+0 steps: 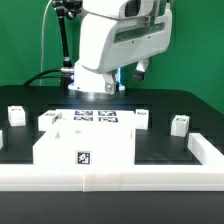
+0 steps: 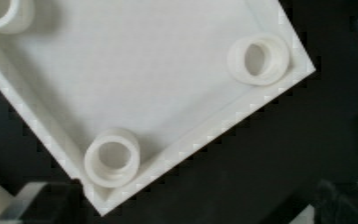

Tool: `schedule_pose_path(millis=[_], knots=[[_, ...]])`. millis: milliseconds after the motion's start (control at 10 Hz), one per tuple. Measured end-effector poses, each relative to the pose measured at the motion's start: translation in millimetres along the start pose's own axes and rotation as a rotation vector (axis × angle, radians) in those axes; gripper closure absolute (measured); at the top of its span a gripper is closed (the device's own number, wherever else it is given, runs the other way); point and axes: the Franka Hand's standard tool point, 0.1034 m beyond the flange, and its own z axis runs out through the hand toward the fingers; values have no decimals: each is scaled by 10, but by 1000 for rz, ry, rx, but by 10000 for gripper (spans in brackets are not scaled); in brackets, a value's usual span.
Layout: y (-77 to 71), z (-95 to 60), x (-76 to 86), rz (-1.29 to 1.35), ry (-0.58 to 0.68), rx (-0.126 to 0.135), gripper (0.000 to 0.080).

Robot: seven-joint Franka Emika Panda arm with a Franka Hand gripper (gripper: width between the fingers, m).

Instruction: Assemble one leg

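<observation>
Bright, even light from above; both views soft and short on fine detail.

In the exterior view the white arm housing (image 1: 115,40) at twelve o'clock and the white panel (image 1: 85,150) at six o'clock are close to blown out, so their edges lose definition. The black table (image 1: 160,100) reads as a deep, featureless dark. A bluish glow (image 1: 122,80) shows under the arm just above centre, and the green backdrop (image 1: 25,40) at ten o'clock is evenly lit. The tag on the leg (image 1: 180,125) at three o'clock is too small to read. In the wrist view the panel (image 2: 140,90) looks flat and slightly blurred throughout, with faint shadow beside the round sockets (image 2: 259,58) and along the raised rim.
</observation>
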Motion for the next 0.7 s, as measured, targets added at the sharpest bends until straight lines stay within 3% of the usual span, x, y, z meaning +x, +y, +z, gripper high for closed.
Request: schedule_pose_path(millis=[700], knots=[[-2, 3, 0, 0, 0, 0, 150]])
